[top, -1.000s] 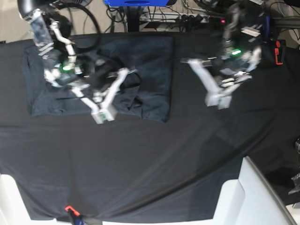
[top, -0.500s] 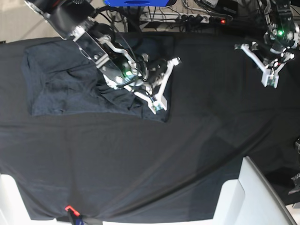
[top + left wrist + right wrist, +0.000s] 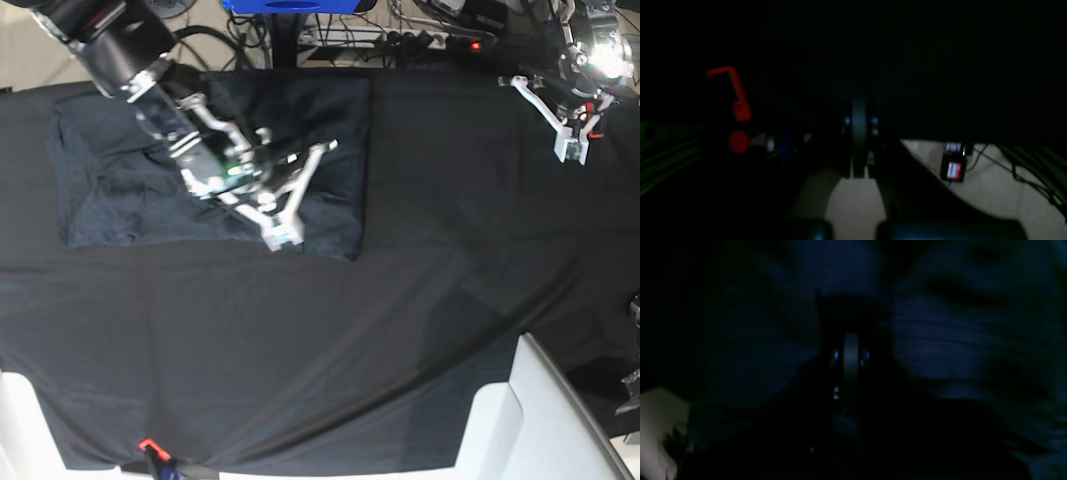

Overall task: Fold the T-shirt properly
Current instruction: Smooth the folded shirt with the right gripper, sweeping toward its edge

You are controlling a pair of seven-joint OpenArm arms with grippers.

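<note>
T-shirt folded to rough rectangle, wrinkly, on surface | I judge: tidy left | right claw closed, empty over shirt | left claw closed, empty, well apart

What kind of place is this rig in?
Likely a robotics lab: a table under a black tablecloth, a power strip with tangled cables behind it, and a T-shirt laid out for folding.

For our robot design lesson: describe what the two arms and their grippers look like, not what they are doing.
Both arms are built of black links with silver-white metal brackets. The right gripper and the left gripper are long, pale and tapered, each with a small green marking near its tip. A green light glows on the right arm; black cables run beside it.
</note>
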